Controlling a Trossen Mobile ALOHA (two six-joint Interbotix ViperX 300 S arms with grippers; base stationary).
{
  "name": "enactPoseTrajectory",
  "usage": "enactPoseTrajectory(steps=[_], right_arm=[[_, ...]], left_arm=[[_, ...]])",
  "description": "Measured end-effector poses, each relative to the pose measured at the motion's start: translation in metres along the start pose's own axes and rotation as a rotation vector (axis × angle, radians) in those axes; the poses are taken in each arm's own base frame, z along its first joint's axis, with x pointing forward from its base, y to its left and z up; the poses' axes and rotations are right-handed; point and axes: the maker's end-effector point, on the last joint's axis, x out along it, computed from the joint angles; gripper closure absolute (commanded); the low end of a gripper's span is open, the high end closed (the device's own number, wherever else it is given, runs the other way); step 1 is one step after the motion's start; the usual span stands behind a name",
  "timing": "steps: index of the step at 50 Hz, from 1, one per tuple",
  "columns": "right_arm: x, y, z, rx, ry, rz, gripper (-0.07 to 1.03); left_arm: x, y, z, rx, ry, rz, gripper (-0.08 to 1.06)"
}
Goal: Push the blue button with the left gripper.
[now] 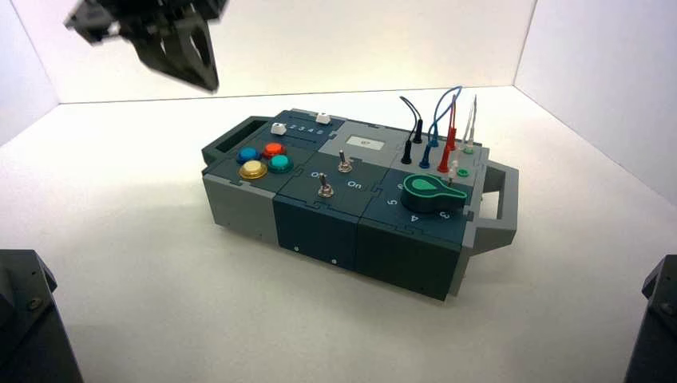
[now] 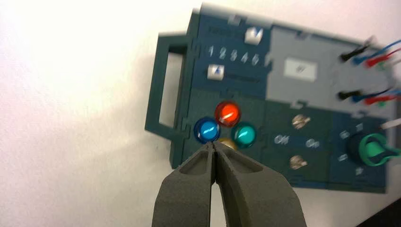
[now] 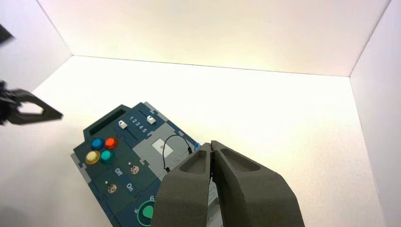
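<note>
Your left gripper (image 2: 213,144), fingertips together, holds nothing, apparently above the box (image 2: 231,99), near the blue button (image 2: 206,130).

The left gripper (image 2: 213,144) has dark grey, smooth fingers, broad below and tapering to narrow tips, each with a scooped hollow. The right gripper (image 3: 212,143) matches. Black angular arm parts (image 1: 36,319) carry dark round screws.

In front of you, a smooth white tabletop (image 1: 144,263) carries the multi-part control box (image 1: 315,227), which sits directly on it, turned at an angle. You can see its grey side and dark blue and dark green front panels rising from the white surface.
</note>
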Motion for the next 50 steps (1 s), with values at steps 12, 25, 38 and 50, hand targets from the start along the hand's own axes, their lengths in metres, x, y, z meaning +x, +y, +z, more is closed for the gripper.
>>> enactPoseTrajectory(steps=[12,25,38,50], right_arm=[[0.0,0.0,0.0,-0.001,-0.001,0.001,0.99],[0.0,0.0,0.0,-0.002,0.0,0.0,0.99],[0.0,0.0,0.0,-0.001,0.0,0.001,0.99],[0.0,0.0,0.0,-0.002,-0.001,0.001,0.99]], left_arm=[[0.025,-0.001,-0.01,0.04,0.086,0.014,1.01],[0.038,-0.009,-0.004,0.07,0.096,0.008,1.01],[0.057,-0.01,-0.007,0.091,0.153,0.017,1.01],[0.071,-0.007,-0.015,0.098,0.205,0.029,1.01]])
